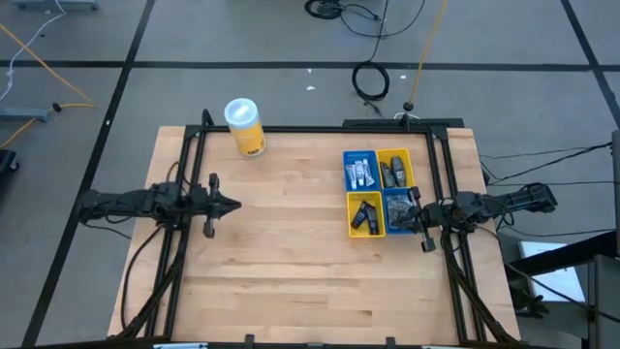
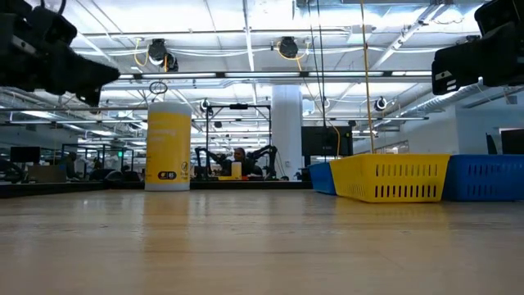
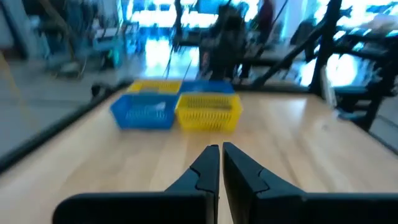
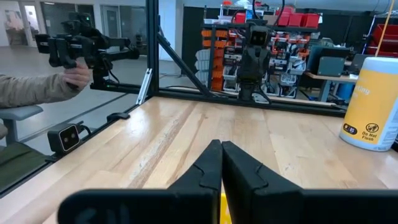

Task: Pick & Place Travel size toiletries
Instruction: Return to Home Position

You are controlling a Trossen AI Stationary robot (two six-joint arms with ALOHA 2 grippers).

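A blue-and-yellow four-compartment tray (image 1: 380, 192) stands on the right half of the table. Its far-left blue compartment holds thin white tubes (image 1: 361, 174). Its far-right yellow one holds grey items (image 1: 392, 174), and its near-left yellow one holds dark packets (image 1: 365, 215). My right gripper (image 1: 401, 215) is shut and empty above the near-right blue compartment; its own view (image 4: 221, 147) looks across the table. My left gripper (image 1: 235, 205) is shut and empty above the bare wood left of the table's middle, pointing toward the tray (image 3: 177, 112).
A tall yellow canister with a white lid (image 1: 244, 126) stands near the far edge, left of centre. It also shows in the low view (image 2: 168, 146) and the right wrist view (image 4: 373, 102). A person's hand (image 4: 74, 78) holds a device beyond the table's near side.
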